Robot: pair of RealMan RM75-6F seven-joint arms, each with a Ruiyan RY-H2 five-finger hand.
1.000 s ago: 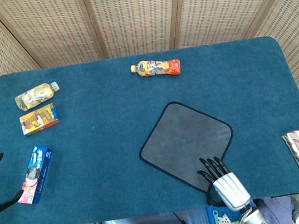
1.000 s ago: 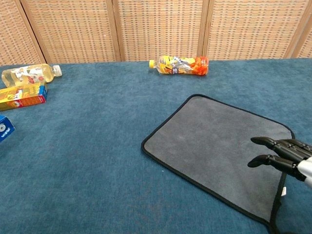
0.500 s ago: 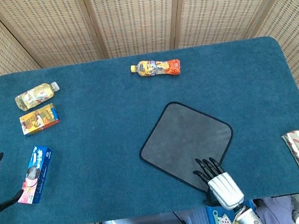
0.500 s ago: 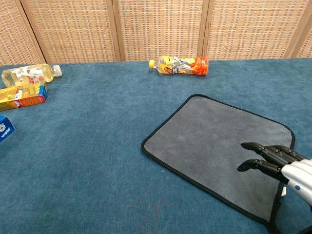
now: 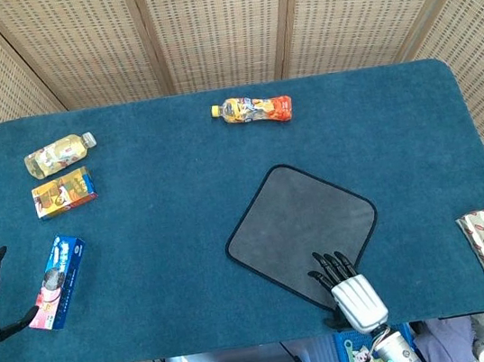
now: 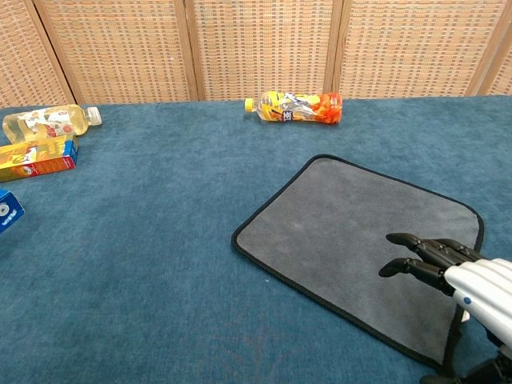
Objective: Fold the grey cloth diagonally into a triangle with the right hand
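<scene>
Blue felt table (image 5: pixel 186 235), wicker screens (image 5: pixel 218 21) behind.
Grey cloth (image 5: pixel 299 227) lies flat right of centre, corners toward you and away; your right hand (image 5: pixel 349 288) is over its near corner, fingers spread, empty.

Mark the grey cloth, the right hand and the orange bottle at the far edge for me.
grey cloth (image 5: pixel 298 223): head view, on the bare middle of the fabric.
right hand (image 6: pixel 452 268): chest view, on the middle of the hand, over the cloth's near corner.
orange bottle (image 5: pixel 254 109): head view, on the labelled body.
</scene>
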